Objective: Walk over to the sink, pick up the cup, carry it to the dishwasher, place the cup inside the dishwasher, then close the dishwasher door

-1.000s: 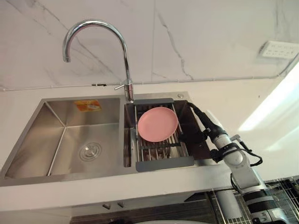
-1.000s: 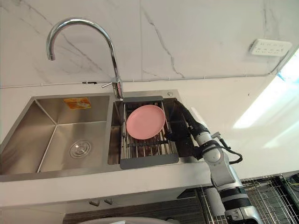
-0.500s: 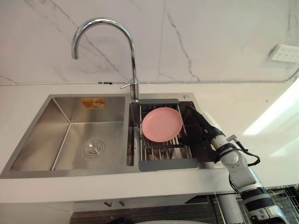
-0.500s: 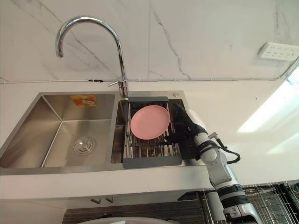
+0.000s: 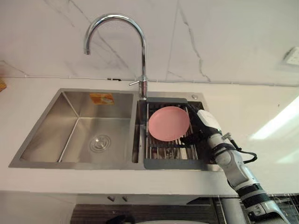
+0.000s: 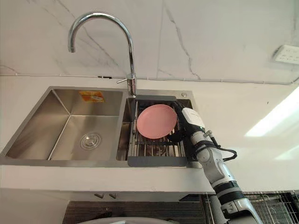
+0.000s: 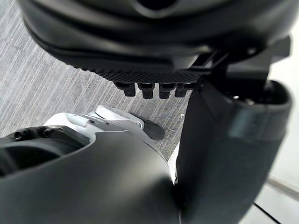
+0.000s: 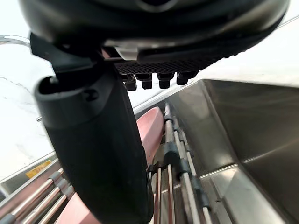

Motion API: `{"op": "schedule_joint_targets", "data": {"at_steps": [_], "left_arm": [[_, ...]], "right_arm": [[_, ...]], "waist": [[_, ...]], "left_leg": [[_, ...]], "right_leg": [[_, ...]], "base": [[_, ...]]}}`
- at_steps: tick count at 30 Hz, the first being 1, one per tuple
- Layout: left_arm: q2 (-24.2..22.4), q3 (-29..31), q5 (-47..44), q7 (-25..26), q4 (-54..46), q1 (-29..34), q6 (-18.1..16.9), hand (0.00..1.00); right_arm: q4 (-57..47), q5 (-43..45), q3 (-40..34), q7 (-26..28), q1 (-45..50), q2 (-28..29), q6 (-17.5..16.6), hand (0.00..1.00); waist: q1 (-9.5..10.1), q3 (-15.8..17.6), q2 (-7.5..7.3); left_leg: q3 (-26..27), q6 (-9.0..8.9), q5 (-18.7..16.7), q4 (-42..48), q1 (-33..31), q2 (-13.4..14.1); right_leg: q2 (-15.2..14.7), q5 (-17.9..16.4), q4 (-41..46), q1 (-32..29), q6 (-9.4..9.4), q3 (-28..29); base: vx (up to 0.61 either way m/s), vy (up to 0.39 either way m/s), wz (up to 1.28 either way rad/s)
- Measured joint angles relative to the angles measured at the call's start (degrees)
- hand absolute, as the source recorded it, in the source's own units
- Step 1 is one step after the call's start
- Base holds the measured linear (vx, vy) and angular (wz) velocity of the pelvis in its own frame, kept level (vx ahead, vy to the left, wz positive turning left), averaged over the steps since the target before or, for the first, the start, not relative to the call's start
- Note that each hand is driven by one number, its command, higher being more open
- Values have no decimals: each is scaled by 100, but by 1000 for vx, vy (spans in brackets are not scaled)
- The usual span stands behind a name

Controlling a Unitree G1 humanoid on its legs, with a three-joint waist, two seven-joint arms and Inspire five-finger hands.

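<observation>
Right hand, relaxed and empty, is positioned just beside pink plate on rack; plate may be dislodged by a sideways sweep; left hand is noted relaxed

One pink plate just beside the right hand, on one rack. One sink (two basins), one faucet, one drain, one wall socket.

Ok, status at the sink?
Right hand open, down in the sink beside the rack. Left hand open, idle over floor. Plate not picked up yet. Pink plate on the rack, right beside the hand.
</observation>
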Motion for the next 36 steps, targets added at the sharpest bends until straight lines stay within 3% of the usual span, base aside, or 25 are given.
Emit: {"op": "schedule_joint_targets", "data": {"at_steps": [14,22,29,30,36], "left_arm": [[-3,-26,-122,-60,-252,63,97,100],[18,-14,-109,-253,-177,65,18,100],[6,11,-50,-362,65,41,-262,100],[6,11,-49,-362,71,42,-283,100],[-6,126,-65,-398,221,-13,-345,100]], "right_arm": [[543,-523,181,-634,-252,-2,-47,100],[930,-931,497,-918,-492,-27,-396,100],[1310,-1033,889,-1335,-765,-93,-949,100],[1352,-1041,927,-1394,-784,-94,-1049,0],[1506,-1378,1129,-2081,-936,-89,-1895,0]], "waist": [[122,34,14],[138,40,12],[146,53,-6],[149,56,-11],[180,79,-52]], "left_leg": [[-152,-1,43,-7,-63,-35],[-186,-7,48,-10,-59,-55],[-172,-9,48,-11,-52,-50],[-171,-9,48,-10,-52,-50],[-174,-9,48,-11,-43,-53]], "right_leg": [[-33,-4,1,31,8,-169],[-60,-12,10,76,20,-212],[-58,-11,11,80,20,-205],[-58,-11,11,80,20,-205],[-62,-7,10,90,25,-210]], "base": [[-14,-1,6],[-9,-1,3],[0,0,0],[0,0,0],[0,0,0]]}}
